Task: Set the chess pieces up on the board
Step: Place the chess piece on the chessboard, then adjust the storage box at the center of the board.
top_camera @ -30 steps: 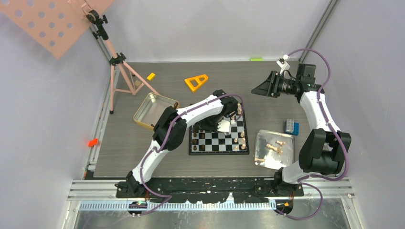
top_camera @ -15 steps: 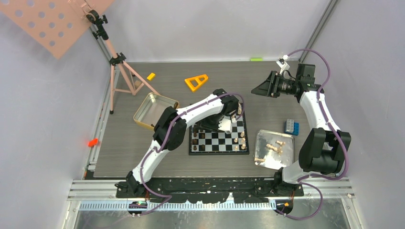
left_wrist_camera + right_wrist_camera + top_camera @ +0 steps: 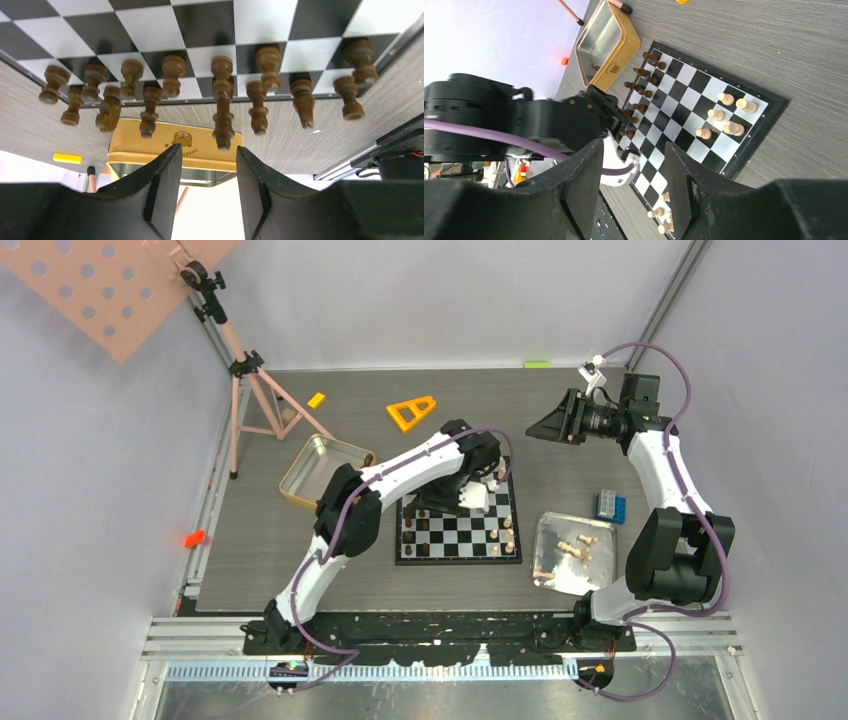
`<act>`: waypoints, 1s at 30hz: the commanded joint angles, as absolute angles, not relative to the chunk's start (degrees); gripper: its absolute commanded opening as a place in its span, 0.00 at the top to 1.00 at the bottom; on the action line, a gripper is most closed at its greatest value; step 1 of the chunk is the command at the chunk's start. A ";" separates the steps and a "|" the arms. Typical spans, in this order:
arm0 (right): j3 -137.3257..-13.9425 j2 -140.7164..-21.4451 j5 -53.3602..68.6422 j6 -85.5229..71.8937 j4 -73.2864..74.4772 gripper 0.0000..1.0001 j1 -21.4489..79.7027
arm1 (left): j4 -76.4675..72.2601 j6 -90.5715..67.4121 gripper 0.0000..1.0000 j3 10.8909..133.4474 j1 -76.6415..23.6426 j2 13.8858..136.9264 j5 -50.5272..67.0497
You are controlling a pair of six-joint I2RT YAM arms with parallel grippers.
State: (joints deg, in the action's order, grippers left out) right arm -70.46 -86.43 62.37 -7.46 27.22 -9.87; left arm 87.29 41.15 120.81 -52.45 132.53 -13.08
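The only lettering that shows is on the side wall of the gold tin (image 3: 150, 152), seen upside down from the left wrist: a small bear-like emblem (image 3: 183, 138) with one short word under it, which seems to read "SWEETS" but is too small to be sure of. The black border of the board (image 3: 775, 106) carries tiny pale marks, too small to read.

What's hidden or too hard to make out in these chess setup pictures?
- Top view: the left arm covers the board's far squares.
- Top view: pale pieces in the silver tray, too small to identify.
- Left wrist view: top edge cuts off most of the board.
- Right wrist view: the right hand blocks one board corner.
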 commanded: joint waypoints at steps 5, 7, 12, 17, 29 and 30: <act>-70.75 -86.60 63.53 -7.38 25.38 0.46 -10.11 | 88.46 40.19 0.52 119.22 -49.37 122.34 -6.39; -70.75 -86.55 63.42 -7.38 25.40 0.46 -10.11 | 87.91 39.05 0.51 118.88 -46.79 120.63 -4.86; -70.75 -86.71 63.30 -7.54 25.32 0.46 -10.11 | 83.27 35.71 0.48 115.17 -38.41 115.58 -1.51; -70.66 -86.76 62.90 -7.64 25.17 0.46 -10.11 | 72.23 31.50 0.46 106.28 -26.62 109.58 -0.27; -70.75 -88.72 62.04 -7.64 25.12 0.46 -10.11 | 66.51 25.62 0.39 97.69 -10.39 111.26 14.43; -70.79 -88.75 61.87 -7.45 25.35 0.46 -10.11 | 66.01 25.05 0.41 96.15 -10.44 111.48 15.14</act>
State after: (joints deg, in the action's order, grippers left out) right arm -70.37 -88.82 62.04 -7.73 26.81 -9.87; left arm 66.43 27.35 98.67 -10.55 110.19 6.81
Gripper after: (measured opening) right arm 0.541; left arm 0.617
